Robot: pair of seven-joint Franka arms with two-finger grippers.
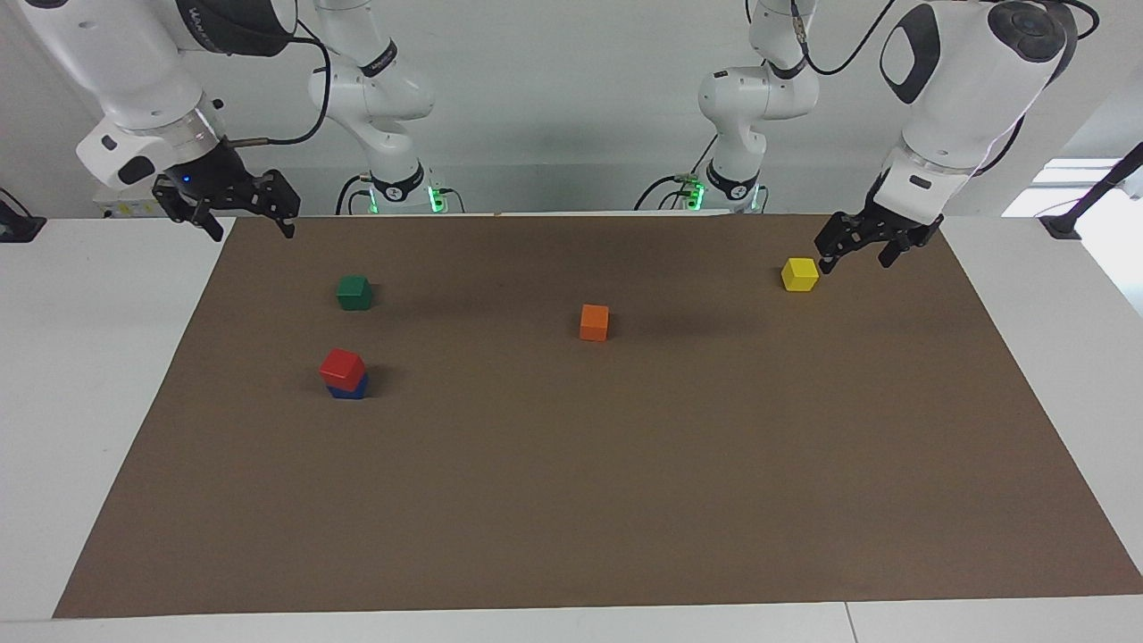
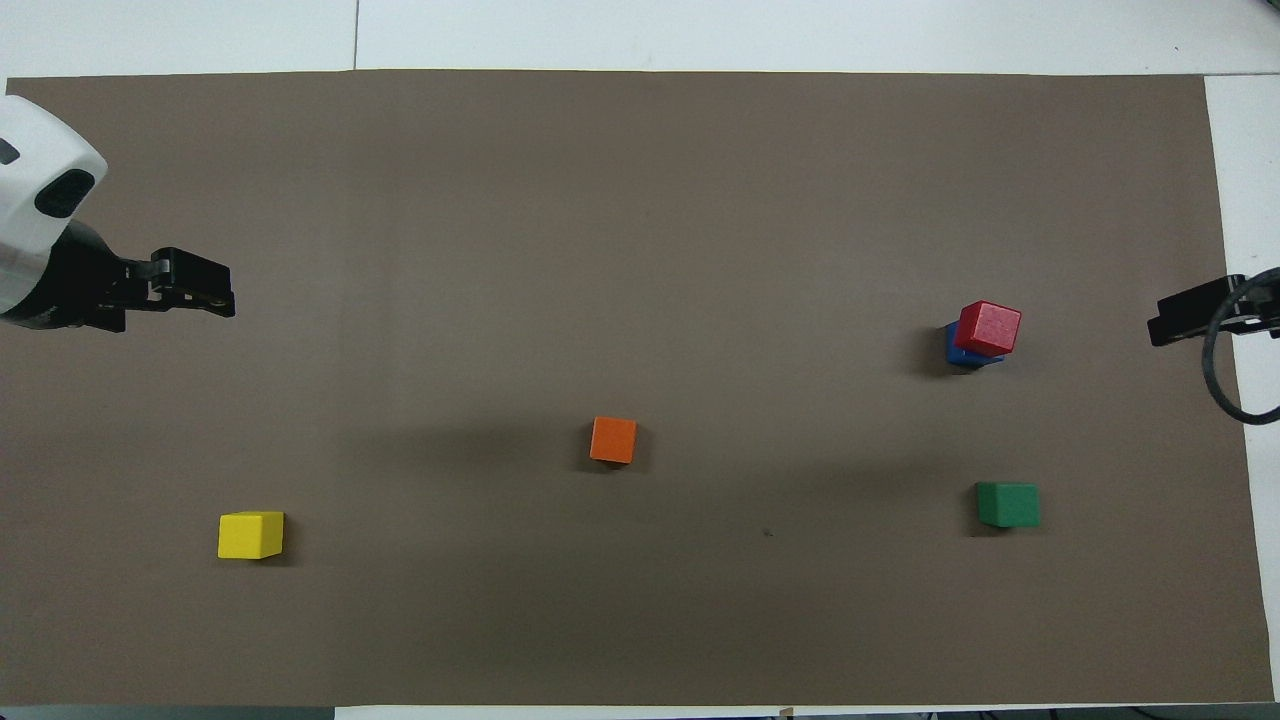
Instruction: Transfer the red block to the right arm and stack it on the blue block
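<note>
two blocks stacked: red block (image 1: pixel 342 365) on blue block (image 1: pixel 350 389); left tool (image 1: pixel 864 248) and right tool (image 1: pixel 239 212) both wide, empty.

- I am seeing the white counter (image 1: pixel 89 375) carrying a brown mat (image 1: pixel 625 500) that is covering most of it.
- The green cube (image 1: pixel 354 292), orange cube (image 1: pixel 594 321), yellow cube (image 1: pixel 799 273) and blue block (image 1: pixel 350 390) are sitting on the mat.
- The blue block is lying farther from the robots than the green cube, toward the right arm's end.
</note>
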